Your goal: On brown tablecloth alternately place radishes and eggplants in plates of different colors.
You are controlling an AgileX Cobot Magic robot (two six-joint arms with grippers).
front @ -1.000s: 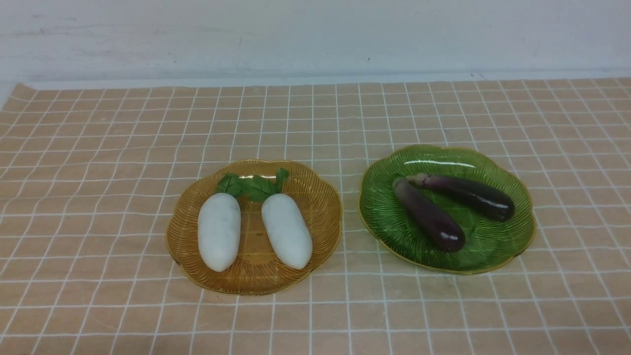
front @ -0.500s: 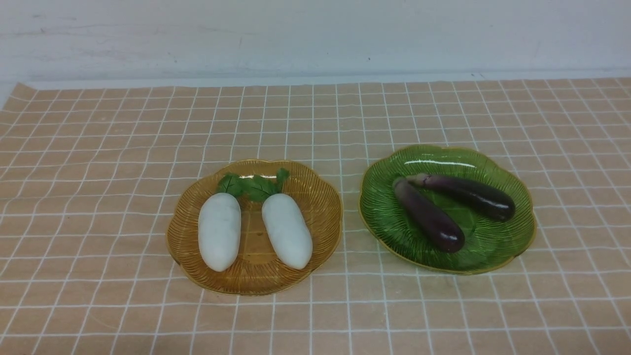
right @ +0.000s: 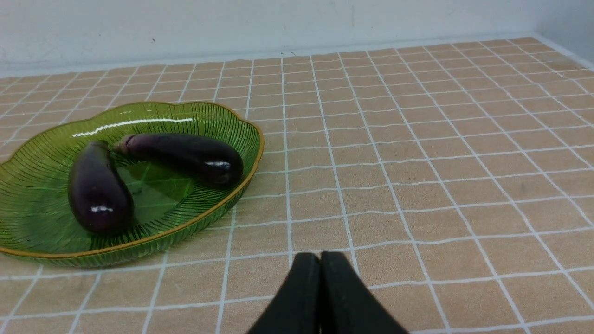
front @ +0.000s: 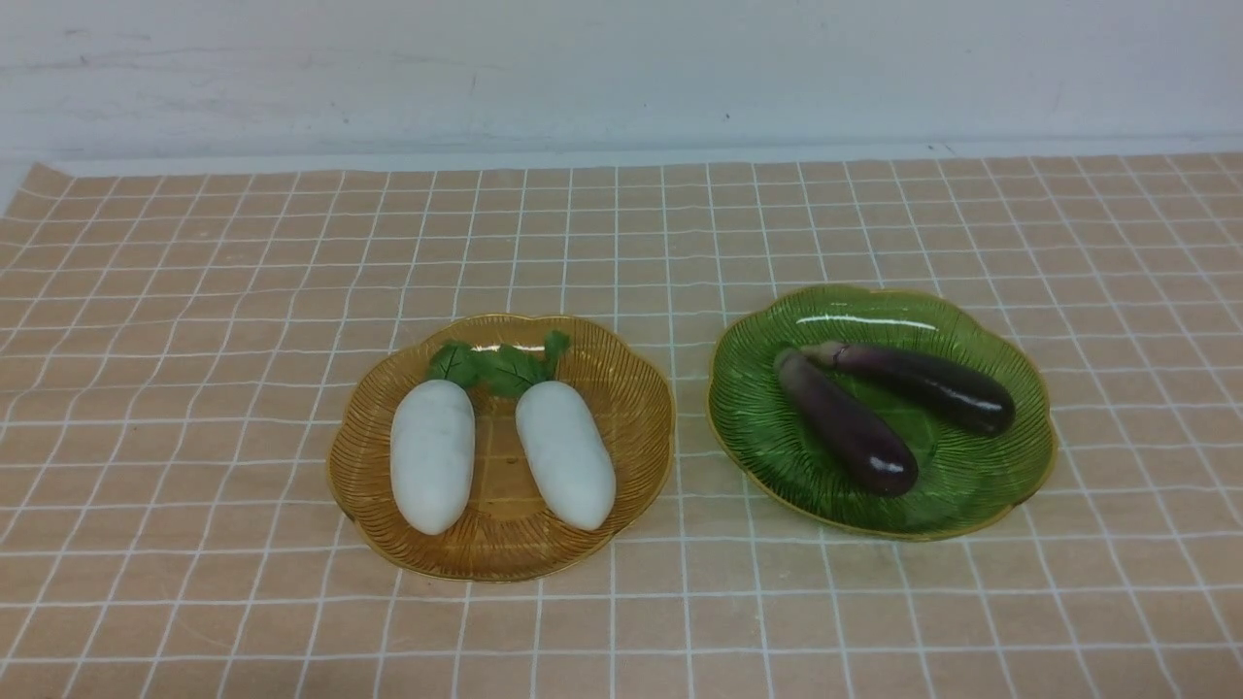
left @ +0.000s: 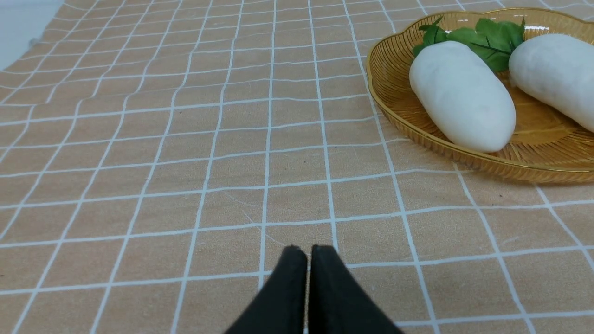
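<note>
The cloth [front: 641, 602] carries two plates side by side. The amber plate [front: 500, 558] sits left of the middle, nearer the cloth's left edge than the green plate [front: 1034, 466] does. The green plate lies right of the middle and slightly closer to the cloth's far edge, apart from the amber one.

In the amber plate rest two radishes, the left radish [front: 432, 456] and the right radish [front: 566, 454], their leaves [front: 500, 369] pointing toward the far edge and their white bodies apart. In the green plate lie two eggplants, the near eggplant [front: 847, 422] and the far eggplant [front: 923, 386], their stem ends close together and their round ends spread apart.

Neither arm shows in the front view; each wrist view shows only dark fingertips. The left gripper [left: 308, 260] hovers over the cloth, outside the amber plate, its tips pressed together with nothing between them. The right gripper [right: 320, 264] is likewise pressed together and empty, poised over the cloth outside the green plate. Both wrist cameras look obliquely across the cloth. Behind the cloth's far edge stands a pale wall [front: 621, 78].
</note>
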